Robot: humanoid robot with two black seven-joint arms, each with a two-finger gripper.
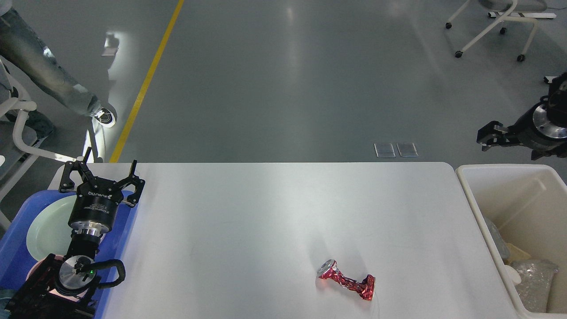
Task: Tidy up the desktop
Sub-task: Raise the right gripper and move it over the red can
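Lying on its side near the bench's (266, 212) front edge, right of centre, is a crushed red can (346, 280), pinched in the middle, its silver top end pointing toward the left and slightly to the rear. It is the only loose thing on the white-grey bench, well apart from both arms.

The left end effector (108, 169) hangs over the bench's left edge, near the rear left corner, its two fingers spread wide apart with nothing between them. Below it a blue tray (13, 248) sits against the left edge, holding a pale green plate (46, 226) and, nearer the front, something pinkish that the arm mostly hides.

The right end effector (486, 139) is off the bench, beyond its rear right corner and above the far side of an off-white bin (469, 195) that stands just beside the bench's right edge. Its fingers are dark and seen small, so I cannot tell their state. Inside the bin lie crumpled clear plastic (533, 277) and some pale scraps.
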